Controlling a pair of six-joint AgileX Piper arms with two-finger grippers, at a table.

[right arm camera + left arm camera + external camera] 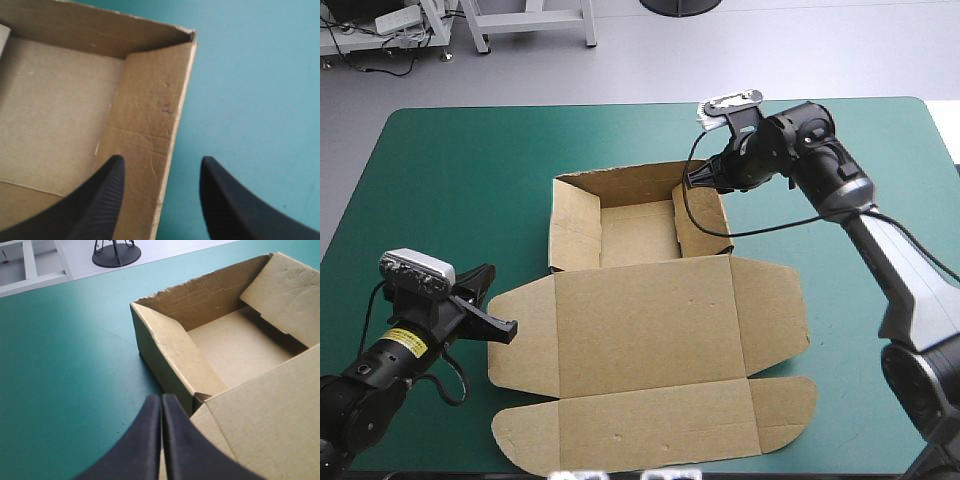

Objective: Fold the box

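The box (645,330), likely light and stiff, lies central on the counter (450,170), best pinched by a wall edge; right jaws stand wide over its right wall, left jaws closed beside its lid.

Table (450,160) w/ teal-green cover (65,365) filled most of high view, far edge near top, far corners rounded. Cover lay flat & smooth, one plain colour; also showed in both wrist views, w/ a couple tiny pale specks in left one
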